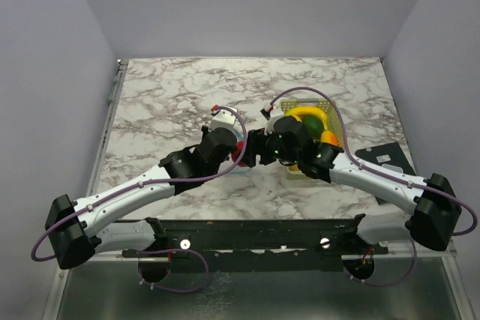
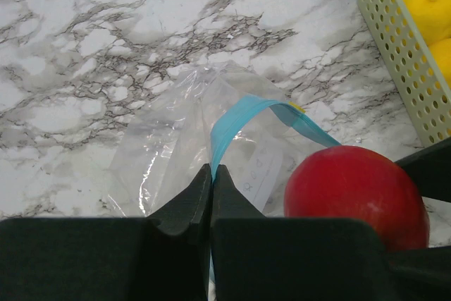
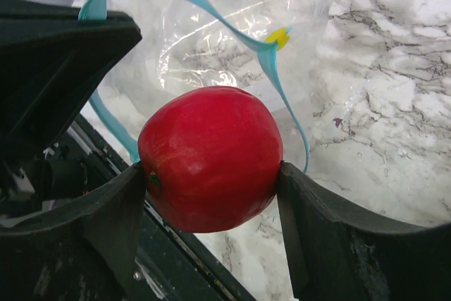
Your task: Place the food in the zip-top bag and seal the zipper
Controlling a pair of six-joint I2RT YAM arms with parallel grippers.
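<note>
My left gripper (image 2: 211, 171) is shut on the light blue zipper (image 2: 236, 114) of the clear zip-top bag (image 2: 165, 135) and holds the mouth lifted open. My right gripper (image 3: 211, 174) is shut on the red apple (image 3: 210, 156) and holds it at the bag's open mouth (image 3: 232, 40), well above the table. The apple also shows in the left wrist view (image 2: 356, 195). From above, the two grippers (image 1: 232, 153) (image 1: 250, 153) meet at mid-table and hide most of the bag. A banana (image 1: 304, 112) and an orange (image 1: 328, 138) lie in the basket.
The pale yellow-green slotted basket (image 1: 324, 97) stands right of the grippers, close behind my right arm; it also shows in the left wrist view (image 2: 405, 68) with yellow fruit (image 2: 426, 5). A flat black object (image 1: 384, 159) lies at the table's right edge. A yellow slider (image 3: 280, 35) sits on the zipper.
</note>
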